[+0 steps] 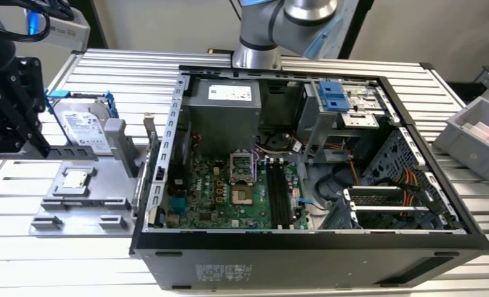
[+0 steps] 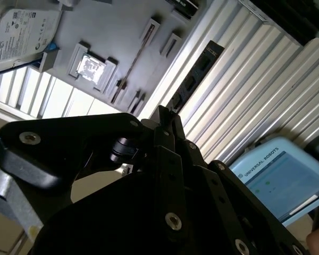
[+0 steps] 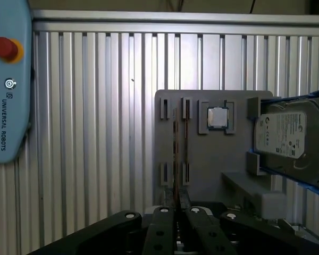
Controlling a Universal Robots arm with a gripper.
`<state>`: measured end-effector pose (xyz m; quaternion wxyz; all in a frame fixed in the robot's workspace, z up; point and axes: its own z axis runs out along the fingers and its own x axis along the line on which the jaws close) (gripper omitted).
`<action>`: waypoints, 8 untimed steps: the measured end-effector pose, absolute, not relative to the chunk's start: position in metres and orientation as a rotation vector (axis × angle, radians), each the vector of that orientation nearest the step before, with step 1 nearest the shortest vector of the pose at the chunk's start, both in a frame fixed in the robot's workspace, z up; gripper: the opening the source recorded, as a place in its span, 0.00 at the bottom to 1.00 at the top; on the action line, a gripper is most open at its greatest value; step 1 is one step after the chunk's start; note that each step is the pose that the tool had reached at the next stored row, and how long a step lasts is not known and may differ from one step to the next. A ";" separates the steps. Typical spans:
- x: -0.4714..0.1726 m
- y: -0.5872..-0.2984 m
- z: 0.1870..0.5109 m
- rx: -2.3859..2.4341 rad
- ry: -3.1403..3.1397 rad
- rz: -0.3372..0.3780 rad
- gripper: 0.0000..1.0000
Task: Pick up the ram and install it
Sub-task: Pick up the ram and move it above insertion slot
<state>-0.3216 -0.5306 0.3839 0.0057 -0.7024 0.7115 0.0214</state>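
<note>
Above the table hovers the end effector [image 3: 176,209], holding the ram.

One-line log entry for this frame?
stage: post-grasp | ram: out of gray fixture | gripper: closed on ram, holding it | case: open
</note>
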 end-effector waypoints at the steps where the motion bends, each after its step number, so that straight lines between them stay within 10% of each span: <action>1: -0.321 -0.531 0.384 -2.199 2.227 0.067 0.00; 8: -0.311 -0.531 0.384 -2.199 2.227 0.067 0.00</action>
